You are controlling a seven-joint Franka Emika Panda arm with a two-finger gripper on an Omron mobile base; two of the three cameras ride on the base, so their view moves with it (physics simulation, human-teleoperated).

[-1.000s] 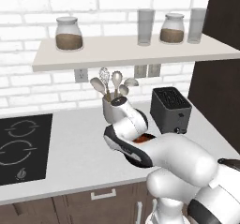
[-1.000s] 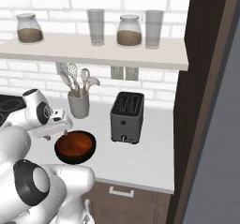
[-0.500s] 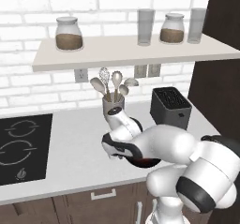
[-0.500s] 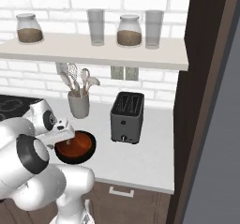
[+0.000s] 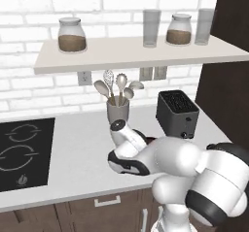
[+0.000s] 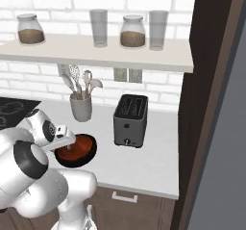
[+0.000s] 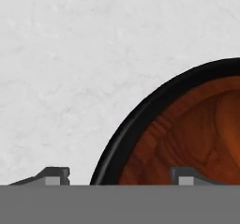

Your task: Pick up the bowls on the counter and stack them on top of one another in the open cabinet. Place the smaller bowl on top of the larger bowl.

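The tool (image 7: 117, 177) is spread, one fingertip (image 7: 190, 176) inside the brown bowl (image 7: 197, 134) and one outside its rim. The bowl sits on the table (image 7: 70, 68), at the toaster's (image 6: 129, 121) 8 o'clock.

Reddish-brown bowl (image 7: 197, 134), light-grey counter (image 7: 70, 68)
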